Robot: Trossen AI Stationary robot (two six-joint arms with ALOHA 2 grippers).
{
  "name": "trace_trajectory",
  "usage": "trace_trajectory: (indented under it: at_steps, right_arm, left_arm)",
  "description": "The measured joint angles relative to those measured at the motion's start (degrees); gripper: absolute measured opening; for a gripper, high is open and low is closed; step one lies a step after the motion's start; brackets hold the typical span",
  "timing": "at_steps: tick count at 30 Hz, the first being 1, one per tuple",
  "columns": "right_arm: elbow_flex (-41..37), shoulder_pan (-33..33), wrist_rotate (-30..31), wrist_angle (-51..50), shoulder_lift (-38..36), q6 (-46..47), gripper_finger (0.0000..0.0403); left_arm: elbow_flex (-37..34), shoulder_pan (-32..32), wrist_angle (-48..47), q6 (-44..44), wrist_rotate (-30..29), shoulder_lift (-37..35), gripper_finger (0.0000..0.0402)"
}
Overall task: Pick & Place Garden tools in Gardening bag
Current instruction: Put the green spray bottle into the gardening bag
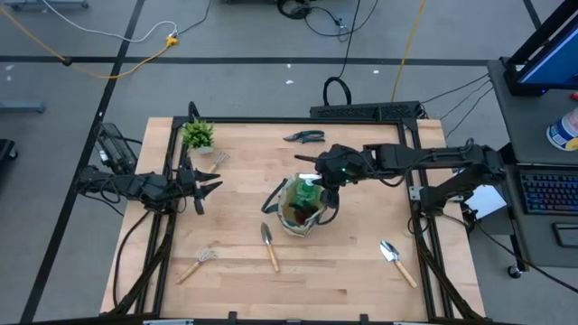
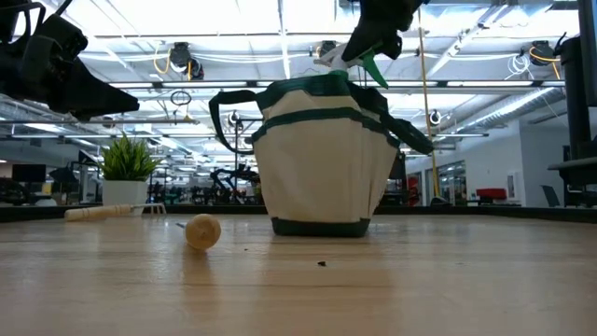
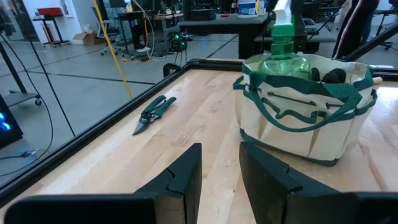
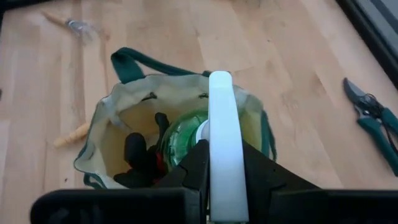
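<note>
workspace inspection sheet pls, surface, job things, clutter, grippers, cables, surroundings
surface: wooden table, dark frame.
job's things: gardening bag upright mid-table, green spray bottle partly inside it; pruning shears near the far edge; trowel in front of the bag, second trowel front right; hand rake front left, another by the plant.
clutter: potted plant, far left.
grippers: right gripper above the bag, shut on the spray bottle's white top; left gripper at the left edge, holding nothing.
cables: on the floor beyond the table.
surroundings: keyboard on a desk, right.
</note>
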Motion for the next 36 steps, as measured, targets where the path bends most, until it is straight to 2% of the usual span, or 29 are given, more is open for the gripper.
trace_trajectory:
  at_steps: [21, 27, 36]
  right_arm:
    - [0.06, 0.0, -0.52, -1.92, 5.95, -7.04, 0.0046]
    - [0.0, 0.03, 1.44, -2.39, 6.63, -8.18, 0.0047]
    - [-0.21, 0.0, 2.57, -5.02, 6.86, -11.17, 0.0094]
  left_arm:
    - [0.0, 0.0, 0.0, -0.16, -0.02, 0.01, 0.0113]
    - [0.0, -0.01, 0.0, -0.11, -0.02, 0.01, 0.0113]
    - [0.0, 0.02, -0.02, -0.11, 0.0, 0.01, 0.0113]
